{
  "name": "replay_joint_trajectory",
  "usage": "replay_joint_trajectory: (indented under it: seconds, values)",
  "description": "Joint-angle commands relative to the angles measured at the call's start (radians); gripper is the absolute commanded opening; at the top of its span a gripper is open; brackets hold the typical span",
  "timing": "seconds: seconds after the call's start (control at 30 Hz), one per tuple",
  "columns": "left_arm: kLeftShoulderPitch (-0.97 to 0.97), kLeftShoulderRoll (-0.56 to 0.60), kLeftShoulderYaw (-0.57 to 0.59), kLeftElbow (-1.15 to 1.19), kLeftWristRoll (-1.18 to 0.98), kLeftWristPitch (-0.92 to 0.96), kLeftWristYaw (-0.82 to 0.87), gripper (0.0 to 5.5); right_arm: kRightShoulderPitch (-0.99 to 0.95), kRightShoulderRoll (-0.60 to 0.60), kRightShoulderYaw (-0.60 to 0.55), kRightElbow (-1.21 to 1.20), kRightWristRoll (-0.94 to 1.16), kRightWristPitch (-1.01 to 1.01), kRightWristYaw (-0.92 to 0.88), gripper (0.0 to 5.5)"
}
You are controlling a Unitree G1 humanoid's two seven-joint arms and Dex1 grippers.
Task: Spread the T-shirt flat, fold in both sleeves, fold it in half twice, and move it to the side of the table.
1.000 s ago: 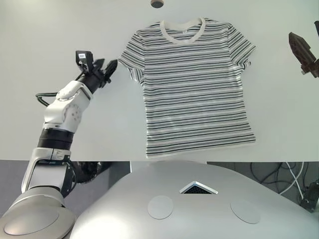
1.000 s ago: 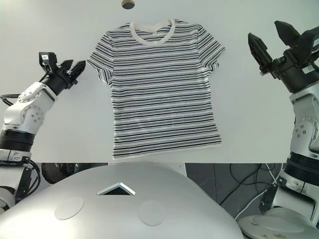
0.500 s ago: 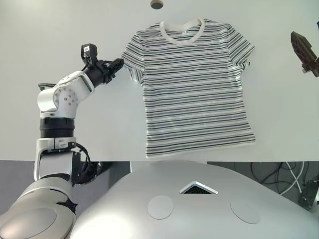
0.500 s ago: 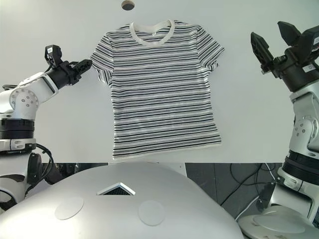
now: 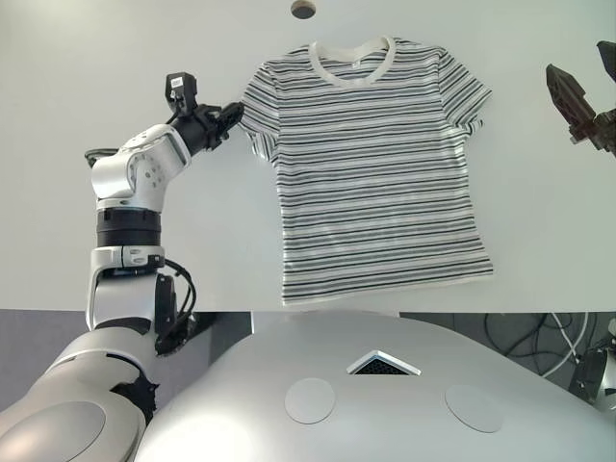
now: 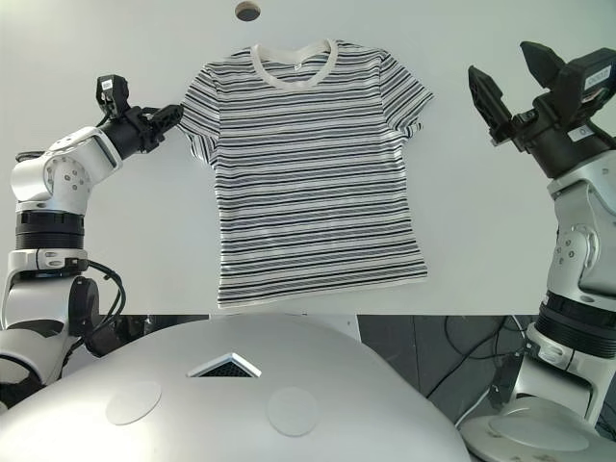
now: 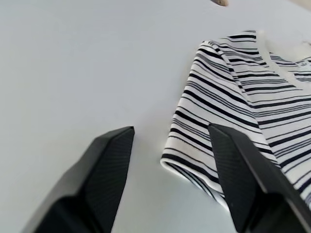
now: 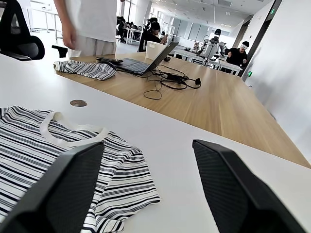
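A striped T-shirt (image 5: 371, 164) with a white collar lies spread flat on the white table (image 5: 115, 58), collar at the far side and both sleeves out. My left gripper (image 5: 231, 114) is open just left of the left sleeve (image 5: 255, 115). In the left wrist view its fingers (image 7: 112, 160) stand apart above the table, with the sleeve hem (image 7: 189, 165) close in front of them. My right gripper (image 6: 502, 63) is open and raised, off to the right of the right sleeve (image 6: 409, 96).
A round cable hole (image 5: 303, 8) sits in the table just beyond the collar. The table's front edge (image 5: 192, 310) runs close below the shirt hem. Behind, a wooden desk (image 8: 204, 102) holds a laptop, cables and another striped cloth.
My left gripper has moved right and farther up the table, from just left of the sleeve to right beside it. The right gripper shifted slightly. The shirt has not moved.
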Motion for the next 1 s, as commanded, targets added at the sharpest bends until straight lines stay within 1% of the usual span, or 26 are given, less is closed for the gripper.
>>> replay_joint_trajectory:
  seconds: [0.03, 0.1, 0.33, 0.4, 0.47, 0.5, 0.6, 0.8, 1.0]
  values:
    - [0.045, -0.02, -0.025, 0.013, 0.032, 0.074, -0.034, 2.85, -0.001, 0.006, 0.008, -0.003, -0.012, -0.004, 0.009, 3.41]
    - [0.045, -0.025, -0.016, 0.009, 0.04, 0.079, -0.044, 2.85, -0.005, 0.007, 0.008, 0.001, -0.015, -0.004, 0.012, 3.41]
    - [0.039, -0.043, 0.023, 0.019, 0.048, 0.079, -0.049, 1.59, -0.004, 0.011, 0.012, 0.003, -0.02, -0.011, 0.012, 3.44]
    - [0.038, -0.047, 0.033, 0.022, 0.051, 0.08, -0.049, 1.12, -0.003, 0.011, 0.011, 0.003, -0.021, -0.013, 0.012, 3.44]
    - [0.04, -0.049, 0.036, 0.019, 0.055, 0.081, -0.052, 0.76, -0.002, 0.012, 0.01, 0.005, -0.022, -0.015, 0.012, 3.44]
    - [0.041, -0.049, 0.035, 0.014, 0.057, 0.082, -0.054, 0.67, -0.003, 0.013, 0.01, 0.007, -0.023, -0.017, 0.012, 3.44]
    - [0.043, -0.049, 0.033, 0.004, 0.061, 0.084, -0.059, 0.07, -0.003, 0.015, 0.013, 0.011, -0.028, -0.022, 0.011, 3.44]
    - [0.04, -0.054, 0.043, -0.01, 0.071, 0.097, -0.067, 0.01, -0.007, 0.024, 0.014, 0.023, -0.03, -0.032, 0.009, 3.44]
    - [0.03, -0.071, 0.05, -0.098, 0.097, 0.067, -0.04, 0.01, -0.011, 0.037, 0.023, 0.029, -0.04, -0.04, 0.009, 3.44]
